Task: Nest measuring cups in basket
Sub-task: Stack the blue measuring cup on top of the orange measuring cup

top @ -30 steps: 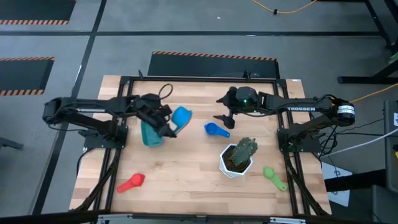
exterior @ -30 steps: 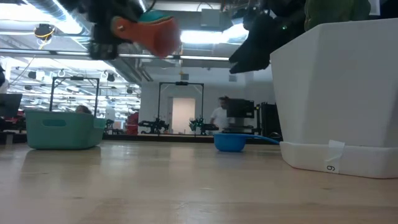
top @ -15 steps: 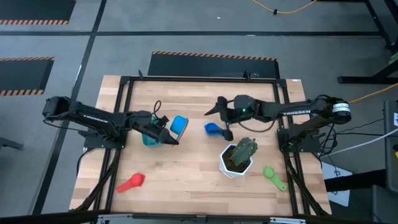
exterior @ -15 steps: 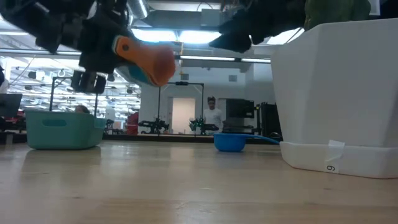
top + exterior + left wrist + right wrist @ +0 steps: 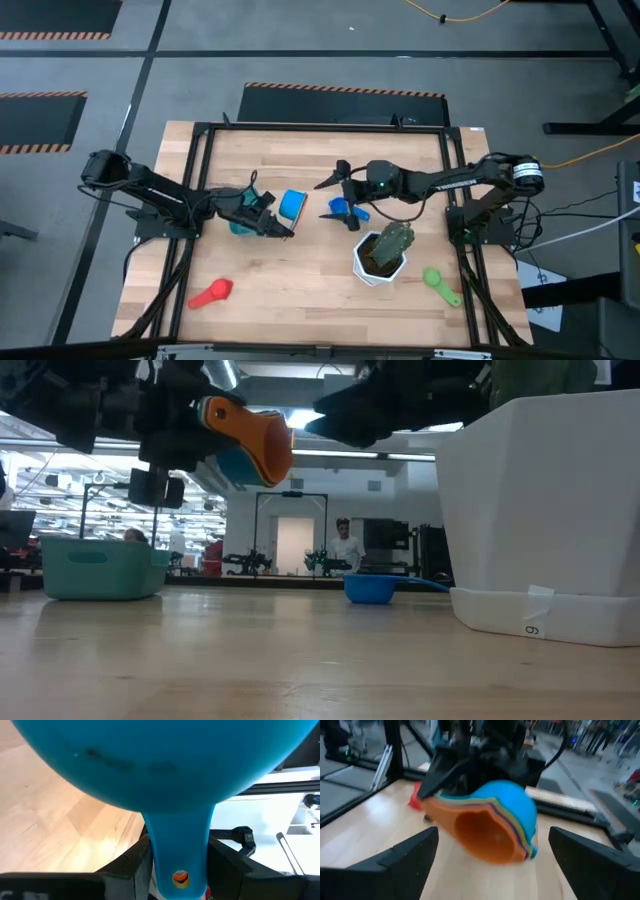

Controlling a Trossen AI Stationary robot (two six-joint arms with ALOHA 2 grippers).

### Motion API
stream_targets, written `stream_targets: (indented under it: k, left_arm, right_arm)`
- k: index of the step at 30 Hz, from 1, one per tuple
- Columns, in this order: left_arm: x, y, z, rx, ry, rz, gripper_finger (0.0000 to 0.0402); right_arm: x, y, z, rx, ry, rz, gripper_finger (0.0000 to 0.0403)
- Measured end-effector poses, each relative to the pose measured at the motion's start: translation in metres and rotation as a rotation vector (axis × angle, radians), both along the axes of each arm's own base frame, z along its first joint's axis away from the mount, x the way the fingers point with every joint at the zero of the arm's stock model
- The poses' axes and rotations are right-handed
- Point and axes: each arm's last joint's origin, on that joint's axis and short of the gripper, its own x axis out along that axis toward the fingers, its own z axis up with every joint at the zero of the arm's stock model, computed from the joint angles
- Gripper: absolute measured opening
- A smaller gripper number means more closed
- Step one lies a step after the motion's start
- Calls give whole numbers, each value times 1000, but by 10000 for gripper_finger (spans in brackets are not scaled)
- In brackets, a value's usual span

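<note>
Left tool [image 5: 268, 222] clamps the nested plastic cup stack [image 5: 290, 205] beside the teal plastic basket [image 5: 240, 222]; right tool [image 5: 340, 200], fingers apart, hovers over the loose small blue plastic cup [image 5: 342, 209], red plastic cup [image 5: 212, 293] and green plastic cup [image 5: 440, 284] still out.

Left arm [image 5: 150, 188]: slim black jointed links, loose black cable looped near wrist
Right arm [image 5: 450, 180]: black links, white lettering on forearm, silver ring at shoulder joint, green light on wrist

Left tool [image 5: 268, 222] clamped on the cup stack, right tool [image 5: 338, 203] wide open.
</note>
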Motion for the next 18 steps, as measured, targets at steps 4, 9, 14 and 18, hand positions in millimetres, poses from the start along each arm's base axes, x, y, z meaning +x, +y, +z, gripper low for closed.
stream_targets:
  k: [4,9,14,18]
  left_arm:
    - [2,-3,-1,-16,-6,7,147]
    - [3,-8,-3,-24,-12,19,147]
    - [8,-13,-2,-39,-6,21,147]
    - [18,-18,2,-42,-17,0,147]
  right_arm:
    - [7,-1,-6,-7,-36,-27,383]
    - [14,-2,-18,-23,-49,-43,383]
    - [21,-3,-28,-67,-90,-61,383]
    - [25,-4,-33,-73,-117,-88,383]
